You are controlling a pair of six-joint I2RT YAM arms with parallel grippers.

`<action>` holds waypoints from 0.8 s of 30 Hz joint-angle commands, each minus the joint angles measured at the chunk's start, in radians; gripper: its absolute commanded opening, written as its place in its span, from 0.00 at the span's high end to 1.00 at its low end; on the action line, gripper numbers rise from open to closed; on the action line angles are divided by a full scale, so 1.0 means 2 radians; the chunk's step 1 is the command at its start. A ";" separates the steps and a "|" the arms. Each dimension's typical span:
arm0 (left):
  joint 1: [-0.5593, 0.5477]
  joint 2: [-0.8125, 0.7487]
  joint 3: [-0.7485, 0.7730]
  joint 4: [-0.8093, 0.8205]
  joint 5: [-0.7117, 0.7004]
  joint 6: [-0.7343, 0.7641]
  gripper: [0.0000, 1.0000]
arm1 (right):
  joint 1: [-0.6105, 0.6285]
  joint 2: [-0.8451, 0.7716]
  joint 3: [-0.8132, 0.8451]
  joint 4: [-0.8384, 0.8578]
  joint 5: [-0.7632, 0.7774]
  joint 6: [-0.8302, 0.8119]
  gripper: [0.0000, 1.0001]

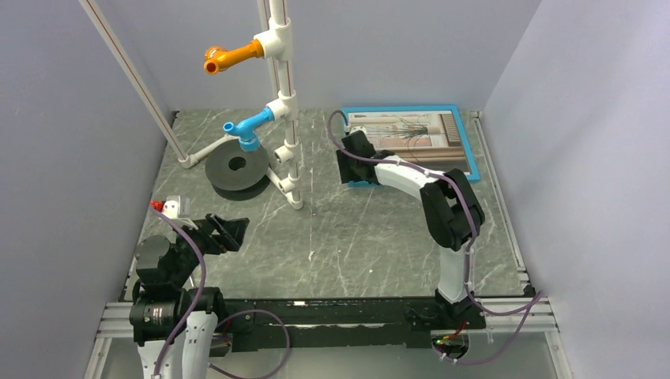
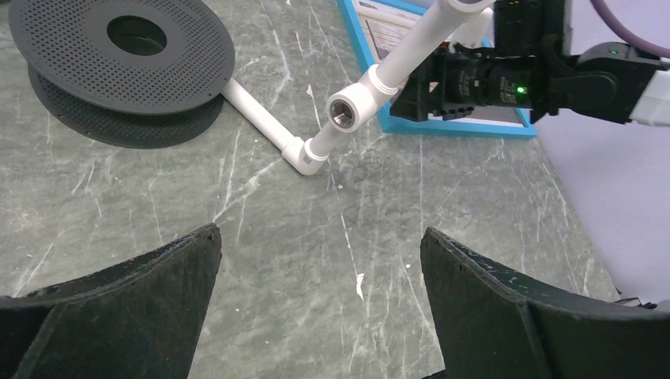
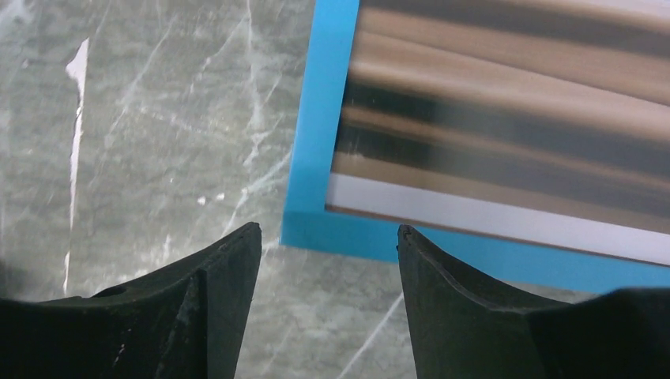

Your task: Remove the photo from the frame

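Hovering at the near-left corner of the frame (image 3: 316,118), the nearer right hand (image 3: 328,229) is half released, grasping nothing. Frame with photo (image 3: 513,118) lies flat, far right on the bench (image 3: 158,118), long axis left-right.

Soft, even light throughout
Faint shadows on the bench (image 1: 355,237); the photo (image 3: 506,118) smears out of focus in the right wrist view.

Grey marble table (image 1: 332,245), stacked black perforated discs (image 1: 237,167), white pipe stand (image 1: 289,150), orange fitting (image 1: 231,57), blue fitting (image 1: 250,129)
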 commanded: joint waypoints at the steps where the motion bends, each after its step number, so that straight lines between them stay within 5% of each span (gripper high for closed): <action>1: 0.003 -0.007 -0.002 0.017 0.015 0.008 0.01 | 0.011 0.040 0.061 -0.031 0.070 0.025 0.35; 14: 0.003 -0.007 -0.003 0.020 0.021 0.008 0.01 | 0.037 0.101 0.108 -0.040 0.123 0.049 0.61; 24: 0.003 -0.004 -0.004 0.021 0.022 0.008 0.01 | 0.058 0.122 0.092 -0.017 0.182 0.037 0.71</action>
